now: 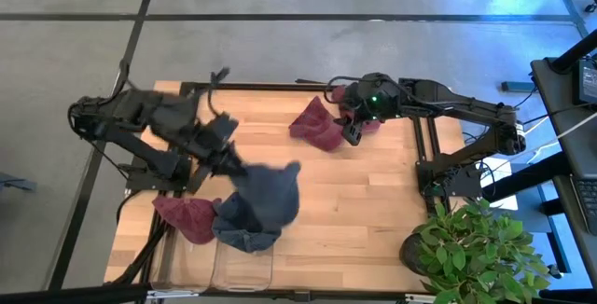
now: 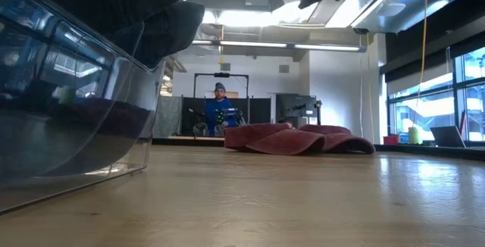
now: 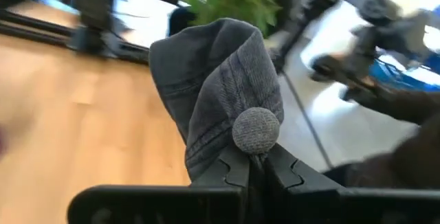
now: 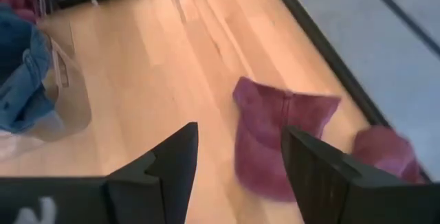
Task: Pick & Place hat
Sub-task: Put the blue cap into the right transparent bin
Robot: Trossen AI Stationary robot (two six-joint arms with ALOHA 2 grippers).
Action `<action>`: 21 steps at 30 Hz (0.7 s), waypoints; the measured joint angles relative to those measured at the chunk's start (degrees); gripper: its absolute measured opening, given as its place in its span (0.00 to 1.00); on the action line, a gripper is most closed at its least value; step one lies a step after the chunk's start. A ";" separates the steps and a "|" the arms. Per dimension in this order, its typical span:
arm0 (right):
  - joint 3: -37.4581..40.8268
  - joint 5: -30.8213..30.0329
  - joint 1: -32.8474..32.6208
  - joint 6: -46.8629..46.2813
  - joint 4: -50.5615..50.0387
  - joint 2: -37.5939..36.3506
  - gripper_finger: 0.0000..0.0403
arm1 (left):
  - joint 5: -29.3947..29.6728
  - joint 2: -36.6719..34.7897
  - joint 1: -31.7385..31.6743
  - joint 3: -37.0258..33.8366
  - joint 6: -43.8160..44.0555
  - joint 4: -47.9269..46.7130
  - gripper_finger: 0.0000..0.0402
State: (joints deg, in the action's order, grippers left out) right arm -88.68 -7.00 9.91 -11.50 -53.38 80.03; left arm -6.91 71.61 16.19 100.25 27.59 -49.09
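1. Left gripper [image 3: 253, 165] is the busy one here; its fingers are clamped tight on a grey-blue denim hat [image 3: 220, 93], pinching it right beside the fabric button [image 3: 256, 128] at the crown; the cloth hangs bunched out past the fingertips.
2. From the high view, that denim hat [image 1: 266, 197] is up off the wood, dangling from the left gripper [image 1: 233, 166] over the near-left part of the table [image 1: 373, 201]; it hangs clear above a clear plastic bin [image 1: 244, 265] at the table's near edge, which holds another denim hat.
3. Just beside the bin, on the left, a maroon hat [image 1: 187, 218] lies against the denim.
4. Right gripper [image 4: 237, 165] hovers above the far side of the table, jaws part open with nothing between them; directly beneath it in the right wrist view, a second maroon hat [image 4: 275, 138] lies flat on the boards, with a third maroon piece [image 4: 385, 152] near the table's edge.
5. Seen from above, the right gripper [image 1: 354, 127] sits just beside that maroon hat [image 1: 317, 125]; apart from it, not touching.
6. Low view: the bin's clear wall [image 2: 76, 110] fills the left side; the maroon hats [image 2: 295, 139] lie across the table; a person [image 2: 219, 110] stands far back in the room.
7. A green plant [image 1: 476, 243] stands off the table's near-right corner.
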 joint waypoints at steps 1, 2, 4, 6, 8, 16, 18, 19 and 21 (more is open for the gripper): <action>0.00 -0.01 0.00 -0.87 -0.46 0.00 0.51 | 0.93 0.06 2.42 0.00 1.02 0.03 0.01; 0.00 0.01 -0.01 -1.91 -1.24 0.00 0.51 | 1.93 0.18 4.72 0.00 2.24 -0.09 0.01; 0.00 -0.01 -0.02 -3.43 -2.28 0.00 0.51 | 3.37 0.83 9.47 0.00 4.12 -0.01 0.01; 0.00 -0.02 -0.02 -4.71 -3.49 0.00 0.51 | 5.43 1.71 14.07 0.00 5.88 -0.02 0.01; 0.00 0.00 -0.02 -5.57 -4.32 0.00 0.51 | 7.62 2.87 18.46 0.00 8.70 -0.02 0.01; 0.02 0.00 -0.04 -6.46 -4.83 0.00 0.51 | 19.63 9.08 30.72 0.00 19.94 -0.06 0.01; 0.02 0.00 -0.04 -6.47 -4.83 0.00 0.51 | 23.32 10.53 32.18 -0.02 21.68 -0.57 0.01; 0.02 0.05 -0.04 -6.54 -4.83 0.00 0.51 | 25.16 11.23 32.69 -0.02 22.42 -1.03 0.01; 0.02 0.09 -0.36 -7.74 -4.83 0.00 0.51 | 27.61 12.75 33.32 -0.02 24.06 -2.47 0.01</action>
State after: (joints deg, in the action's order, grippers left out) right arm -88.66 -6.92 9.55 -19.24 -58.22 80.03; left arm 20.71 84.36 49.51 100.22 51.64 -51.56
